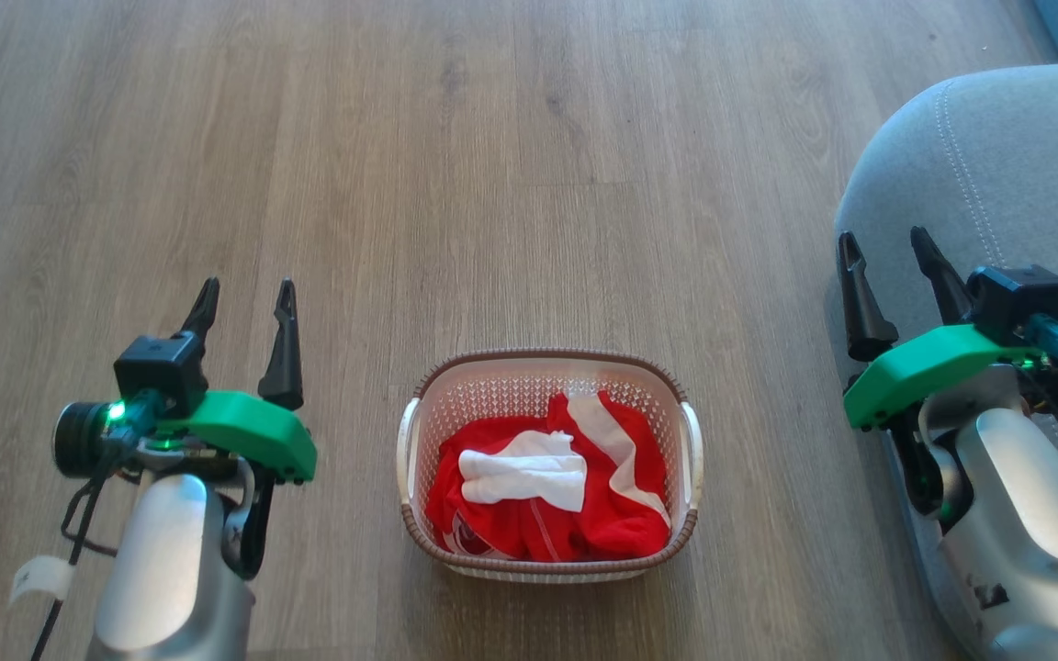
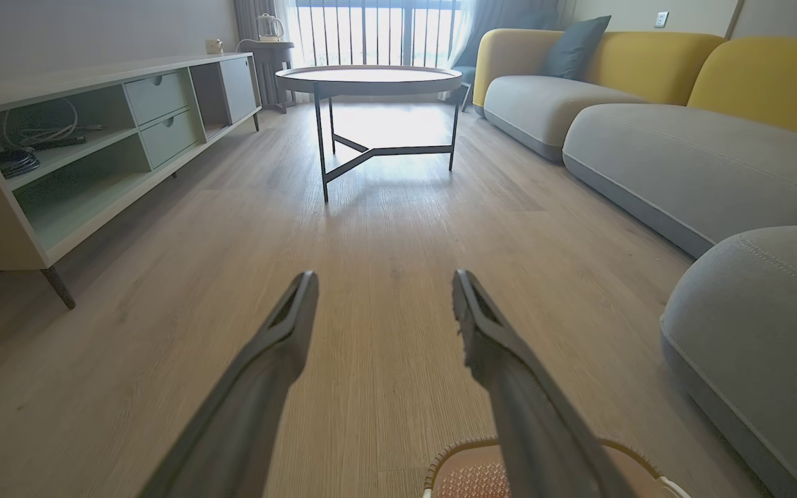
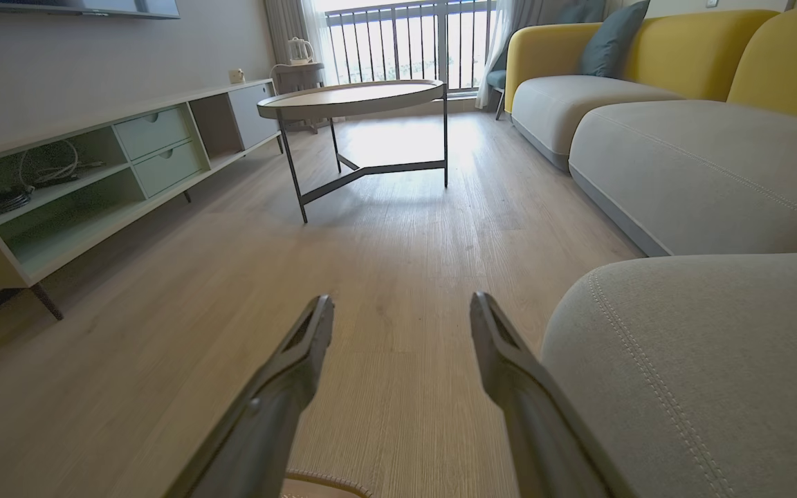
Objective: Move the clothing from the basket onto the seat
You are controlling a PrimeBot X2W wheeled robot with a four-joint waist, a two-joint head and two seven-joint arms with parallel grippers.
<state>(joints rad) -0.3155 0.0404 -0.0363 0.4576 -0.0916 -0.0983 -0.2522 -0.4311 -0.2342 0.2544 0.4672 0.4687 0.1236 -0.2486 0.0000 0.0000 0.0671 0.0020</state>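
**Both grippers open and empty; clothing lies in the basket**

You have the basket [image 1: 547, 354] standing on the wooden floor [image 1: 492, 138] straight ahead in the head view, between your two arms. The clothing is all inside it; the red garments [image 1: 621, 519] fill the bottom, with a broad white stripe running slantwise across their right part. The small white cloth [image 1: 524, 473] lies crumpled on top of them, toward the basket's left half.

Your left gripper [image 1: 248, 286] hangs over bare floor to the left of the basket, apart from it. Its two dark fingers stand spread with a clear gap, and nothing is held between them. In the left wrist view you see floor between the fingers; the basket's braided rim shows at the bottom edge, under the right-hand finger.

Your right gripper [image 1: 884, 237] is to the right of the basket, at the rounded near corner of the seat [image 1: 997, 156]. Its fingers are likewise parted and grip nothing; in the right wrist view floor shows between them, and the grey cushion with its pale stitching lies just beside the right-hand finger. You cannot tell from these views whether that finger touches the fabric.

Farther off, a round table [image 2: 369, 77] stands on the floor, well apart from both grippers.
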